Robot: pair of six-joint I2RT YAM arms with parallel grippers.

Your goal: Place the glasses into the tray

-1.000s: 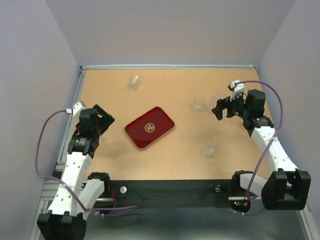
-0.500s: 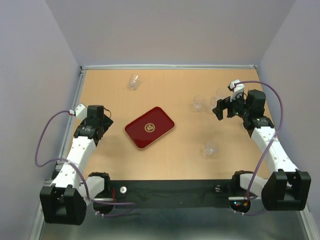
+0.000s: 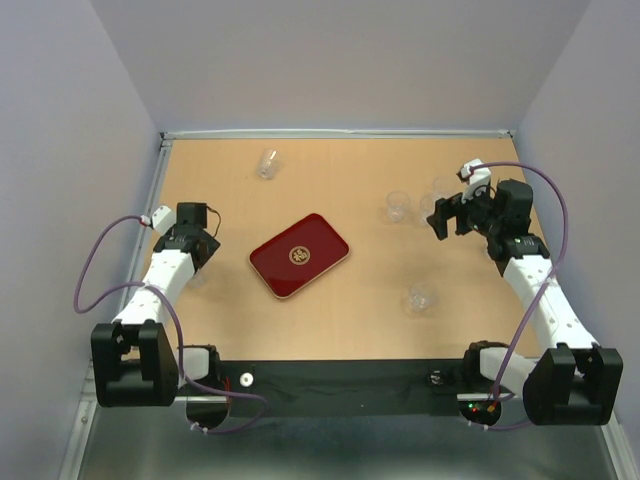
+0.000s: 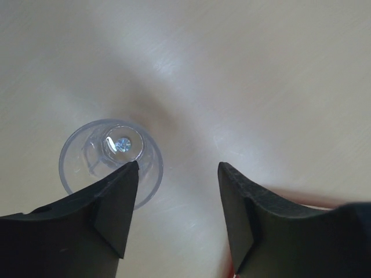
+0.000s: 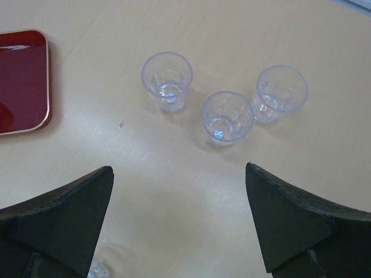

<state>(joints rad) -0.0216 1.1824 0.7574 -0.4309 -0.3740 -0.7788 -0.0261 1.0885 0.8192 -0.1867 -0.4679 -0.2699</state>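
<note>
- The dark red tray (image 3: 299, 255) lies flat at mid-table (image 3: 350, 330), its long axis slanting from near left to far right.
- Only the right wrist view shows three glasses clearly: one (image 5: 167, 81), a second (image 5: 227, 117) and a third (image 5: 280, 92), all mouths up, beyond the wide-spread right gripper (image 5: 178, 169).
- Only the left wrist view shows an upright glass (image 4: 110, 156), partly behind one finger of the open left gripper (image 4: 177, 174).
- The overhead view adds a far glass (image 3: 266, 163) and a near-right glass (image 3: 421, 298).

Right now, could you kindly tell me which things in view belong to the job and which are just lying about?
Job: tray; glass by the left claw; three glasses ahead of the right claw; far glass; near glass.
Not the job: white round piece on the black strip.
</note>
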